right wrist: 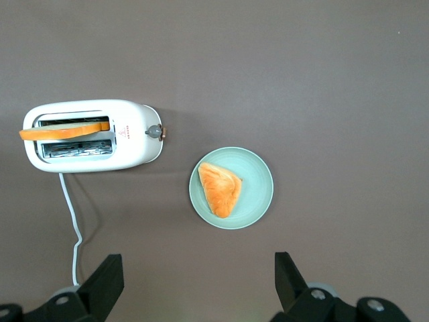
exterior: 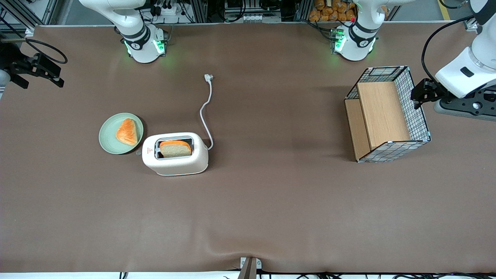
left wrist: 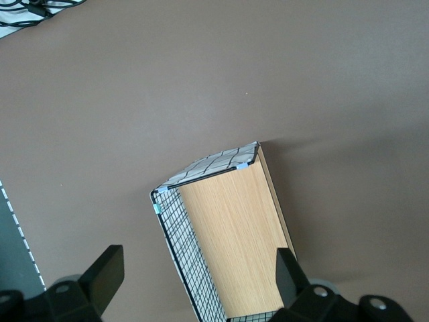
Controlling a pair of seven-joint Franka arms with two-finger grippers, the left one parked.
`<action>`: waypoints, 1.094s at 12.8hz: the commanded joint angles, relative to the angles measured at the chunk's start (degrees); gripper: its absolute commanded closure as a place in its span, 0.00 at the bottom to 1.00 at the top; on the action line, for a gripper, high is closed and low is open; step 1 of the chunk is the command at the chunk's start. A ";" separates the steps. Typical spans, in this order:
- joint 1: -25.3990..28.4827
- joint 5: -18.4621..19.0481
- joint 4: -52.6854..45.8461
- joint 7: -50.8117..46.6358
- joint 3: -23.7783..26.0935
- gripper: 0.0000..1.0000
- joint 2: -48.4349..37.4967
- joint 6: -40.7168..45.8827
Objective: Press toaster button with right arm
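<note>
While the gripper point(right wrist: 194, 282) hung open well above the table, the toaster point(right wrist: 90, 134) sat below it, its button point(right wrist: 155, 131) facing the plate point(right wrist: 258, 194); a careless descent might have clipped that plate or shoved the toaster aside.

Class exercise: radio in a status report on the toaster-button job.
Gripper jaws open, high above the table, holding nothing. Toaster holds bread; button untouched, facing the plate. Nothing blocks the button.

Right arm's gripper point(right wrist: 194, 285) cut off by the frame edge; button point(exterior: 138, 152) too small to make out.
</note>
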State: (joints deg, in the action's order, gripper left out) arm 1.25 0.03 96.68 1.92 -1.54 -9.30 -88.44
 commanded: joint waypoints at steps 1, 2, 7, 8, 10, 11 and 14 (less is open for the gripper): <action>-0.90 -0.99 -1.32 0.46 0.66 0.00 0.69 1.25; -0.90 -1.34 -1.32 0.37 0.66 0.00 0.69 1.17; -1.16 -1.78 -1.40 0.46 0.66 0.00 1.83 0.56; -1.08 -1.78 -1.32 0.54 0.66 0.00 2.27 0.55; -0.90 -2.74 -0.10 0.46 0.83 0.00 2.97 0.03; -0.90 -4.06 0.96 0.02 0.83 0.00 3.06 -0.76; -0.90 -4.51 3.07 0.02 0.92 0.00 4.11 -3.39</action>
State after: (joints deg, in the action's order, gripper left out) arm 1.25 -3.41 98.21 1.91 -1.33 -5.38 -90.44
